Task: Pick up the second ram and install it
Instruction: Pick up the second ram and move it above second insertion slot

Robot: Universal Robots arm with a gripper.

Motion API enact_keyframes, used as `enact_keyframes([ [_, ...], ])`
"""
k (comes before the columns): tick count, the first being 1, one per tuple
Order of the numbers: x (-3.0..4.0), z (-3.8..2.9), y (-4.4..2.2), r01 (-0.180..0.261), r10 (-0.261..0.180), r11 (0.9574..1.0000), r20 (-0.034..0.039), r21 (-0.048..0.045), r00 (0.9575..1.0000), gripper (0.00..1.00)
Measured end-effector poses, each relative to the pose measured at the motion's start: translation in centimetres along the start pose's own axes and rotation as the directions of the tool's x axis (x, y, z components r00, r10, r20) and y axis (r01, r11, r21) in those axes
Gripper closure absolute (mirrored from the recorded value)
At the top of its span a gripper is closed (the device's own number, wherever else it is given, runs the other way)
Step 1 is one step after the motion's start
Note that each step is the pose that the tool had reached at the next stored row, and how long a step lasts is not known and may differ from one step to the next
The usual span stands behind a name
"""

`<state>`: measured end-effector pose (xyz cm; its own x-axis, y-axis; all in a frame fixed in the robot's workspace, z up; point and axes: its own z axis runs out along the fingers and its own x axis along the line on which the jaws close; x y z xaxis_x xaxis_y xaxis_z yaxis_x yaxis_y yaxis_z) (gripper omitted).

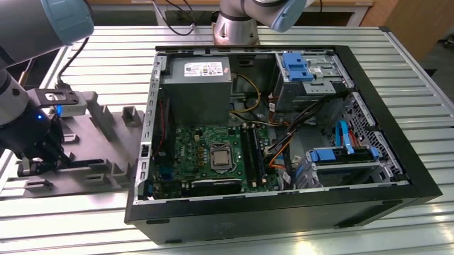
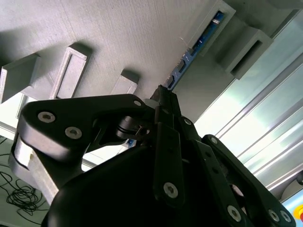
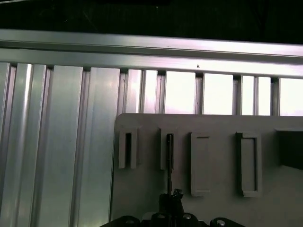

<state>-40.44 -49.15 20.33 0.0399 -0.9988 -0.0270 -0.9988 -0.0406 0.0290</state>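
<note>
The gripper (image 2: 163,97), of black hinged links, is shown closed on the near end of the second ram (image 2: 189,54), which is blue-flecked in the second wrist view, a plain dark line in the first wrist view, and stood edgewise in a slotted post of the matte grey fixture (image 3: 218,127), with the ribbed aluminium table (image 3: 57,142) beyond and the open black case (image 1: 284,218) seen in the exterior view.

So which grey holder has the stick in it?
The holder right in front of the pincer: a thin dark ram stands in it. The holders beside it look empty.
</note>
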Motion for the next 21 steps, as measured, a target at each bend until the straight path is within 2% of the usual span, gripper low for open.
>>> enact_keyframes([
  [21, -0.01, -0.40, 0.01, -0.001, 0.001, 1.0000, 0.0002, 0.0002, 1.0000, 0.88],
])
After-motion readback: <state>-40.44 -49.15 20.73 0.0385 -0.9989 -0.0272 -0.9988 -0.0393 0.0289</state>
